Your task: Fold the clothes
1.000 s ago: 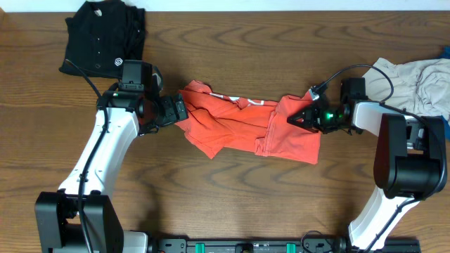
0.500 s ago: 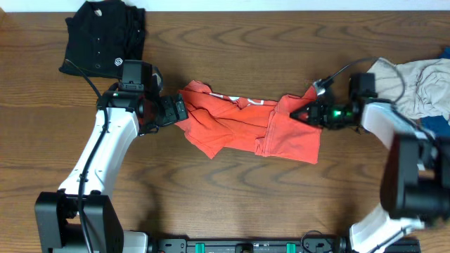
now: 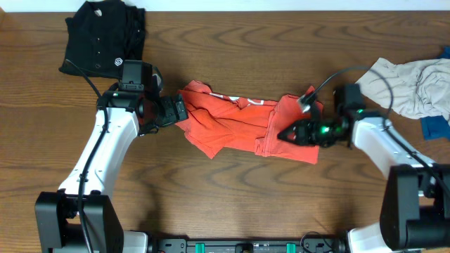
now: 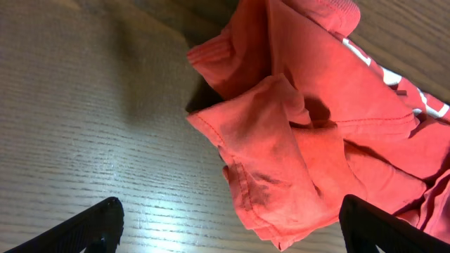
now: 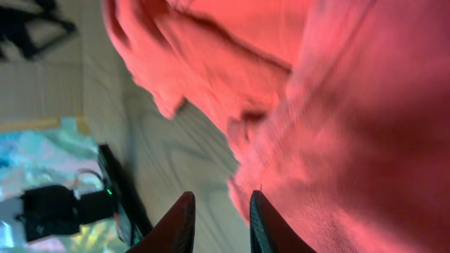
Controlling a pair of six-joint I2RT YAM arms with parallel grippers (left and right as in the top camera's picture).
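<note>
Finds the right gripper [image 3: 283, 133] still over the right flap of the red-orange T-shirt [image 3: 235, 123] at mid-table, with jaws narrowly parted and empty — likely a regrip before folding — and the left gripper [image 4: 230, 206] wide by the opposite end, on wooden table [image 3: 211, 204].

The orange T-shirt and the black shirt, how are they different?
The orange T-shirt has white letters printed on it; the black shirt has small pale buttons. The orange T-shirt lies stretched out and crumpled in the middle of the table; the black shirt lies folded flat at the far left corner. Both are soft clothes lying on the wood, but only the black shirt is neatly folded.
</note>
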